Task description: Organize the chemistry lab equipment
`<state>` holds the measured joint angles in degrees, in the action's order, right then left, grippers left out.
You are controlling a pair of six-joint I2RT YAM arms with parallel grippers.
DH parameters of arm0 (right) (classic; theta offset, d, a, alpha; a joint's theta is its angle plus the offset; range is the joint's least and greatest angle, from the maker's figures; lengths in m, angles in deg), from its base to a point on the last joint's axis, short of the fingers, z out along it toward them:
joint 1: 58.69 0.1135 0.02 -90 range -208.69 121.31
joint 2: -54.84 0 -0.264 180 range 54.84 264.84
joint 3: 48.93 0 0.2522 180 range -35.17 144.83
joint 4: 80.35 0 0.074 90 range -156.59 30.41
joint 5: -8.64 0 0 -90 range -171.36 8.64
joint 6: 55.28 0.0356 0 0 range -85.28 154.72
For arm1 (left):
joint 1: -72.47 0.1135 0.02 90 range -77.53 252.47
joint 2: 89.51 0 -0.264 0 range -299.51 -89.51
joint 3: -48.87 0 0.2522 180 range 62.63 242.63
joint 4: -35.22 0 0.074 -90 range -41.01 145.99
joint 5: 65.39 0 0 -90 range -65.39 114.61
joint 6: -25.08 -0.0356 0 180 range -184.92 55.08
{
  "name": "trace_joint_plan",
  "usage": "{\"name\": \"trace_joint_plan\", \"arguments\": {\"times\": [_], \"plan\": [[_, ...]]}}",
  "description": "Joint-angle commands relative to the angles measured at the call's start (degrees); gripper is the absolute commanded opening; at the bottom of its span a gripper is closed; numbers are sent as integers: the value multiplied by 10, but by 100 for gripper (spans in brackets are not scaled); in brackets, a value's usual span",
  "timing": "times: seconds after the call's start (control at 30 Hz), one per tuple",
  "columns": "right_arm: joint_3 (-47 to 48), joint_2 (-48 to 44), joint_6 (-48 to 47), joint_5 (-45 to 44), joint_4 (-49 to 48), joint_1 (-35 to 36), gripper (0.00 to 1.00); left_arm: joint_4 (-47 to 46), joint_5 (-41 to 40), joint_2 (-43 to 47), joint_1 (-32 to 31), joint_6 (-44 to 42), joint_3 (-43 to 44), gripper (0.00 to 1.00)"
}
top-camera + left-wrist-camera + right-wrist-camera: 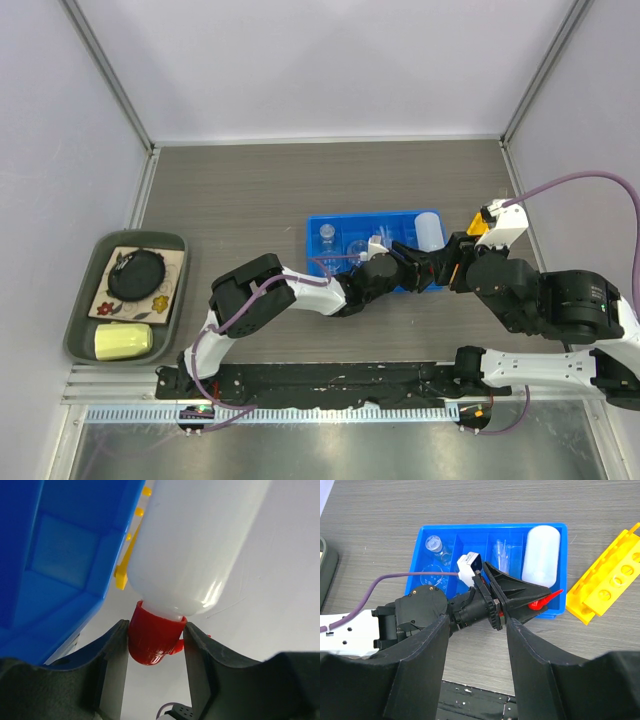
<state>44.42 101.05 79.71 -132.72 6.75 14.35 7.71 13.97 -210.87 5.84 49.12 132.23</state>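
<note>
Setting: a robot test cell laid out with lab ware. My table point(230, 190) is grey wood-grain, boxed in by plain white walls point(320, 60) on metal frame posts point(109, 75). My left arm point(270, 295) and right arm point(550, 300) are bolted to a black rail point(330, 380) at the near edge. Blue bin point(345, 217) of small glassware point(434, 545) mid-table, yellow rack point(600, 587) just right of it, green tray point(78, 330) far left.

Table point(250, 200): blue bin point(370, 215), yellow rack point(607, 572), tray point(80, 300)

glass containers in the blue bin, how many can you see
3, two at the blue bin's left end: a flask by the far wall, a beaker nearer, beside the left arm; and a round one in the next compartment to the right. The arm may hide more.
</note>
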Motion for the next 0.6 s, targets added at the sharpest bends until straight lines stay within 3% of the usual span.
{"name": "trace_joint_plan", "arguments": {"times": [0.0,0.17,0.57], "plan": [[1,0,8,-7,-13,2,55,-31,5,15,-3,40,14,51],[1,0,8,-3,-16,2,55,-29,4,28,-5,30,10,59],[2,2,8,1,-16,2,55,-28,3,61,-9,10,-3,60]]}}
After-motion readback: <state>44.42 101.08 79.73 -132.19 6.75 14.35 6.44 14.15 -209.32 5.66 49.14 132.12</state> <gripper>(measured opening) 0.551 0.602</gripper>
